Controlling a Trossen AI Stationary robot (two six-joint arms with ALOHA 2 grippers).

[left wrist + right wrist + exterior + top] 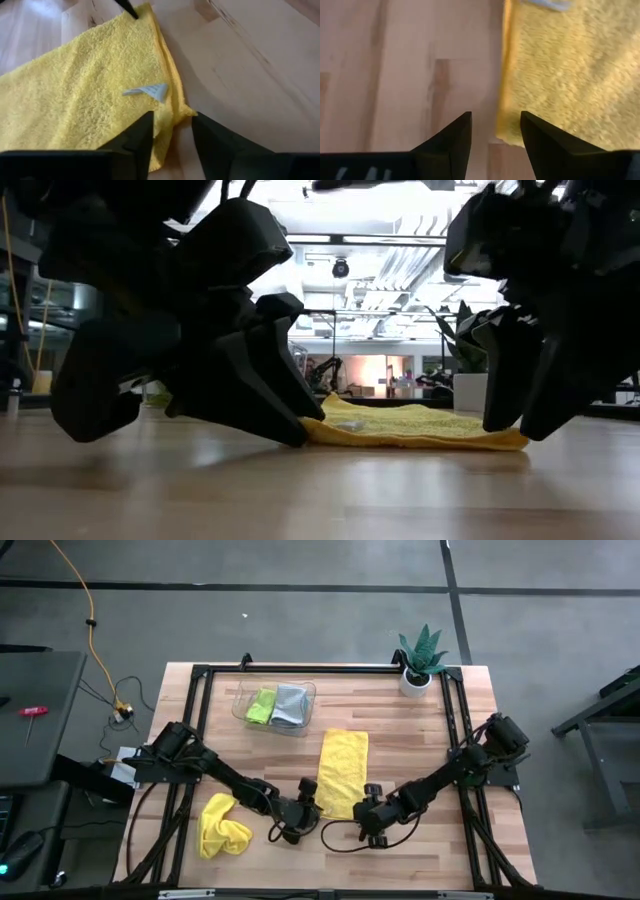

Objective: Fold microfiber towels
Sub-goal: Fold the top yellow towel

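Flat towel: the yellow towel [342,772] lies spread in a long strip at mid-table, its near end between my two grippers.
Handling: I judge it light, limp and plush; it will drape and sag, not hold a crease by itself, and a thin edge may slip out of a shallow pinch.
Where to hold: the two near corners, fingers low on the wood, one under and one over the hem.
Left gripper [172,131]: jaws part open, astride the near corner, one finger over the cloth, nothing pinched that I can see.
Right gripper [495,131]: jaws part open, empty, astride the towel's other near corner, one finger over the cloth, one over bare wood.
Second towel: a yellow one [222,825] lies crumpled near the left front edge.
Tray [243,703]: clear, at the back; it holds a lime towel [262,705] and a grey towel [290,705], side by side.
Plant [420,658]: back right corner, well apart.
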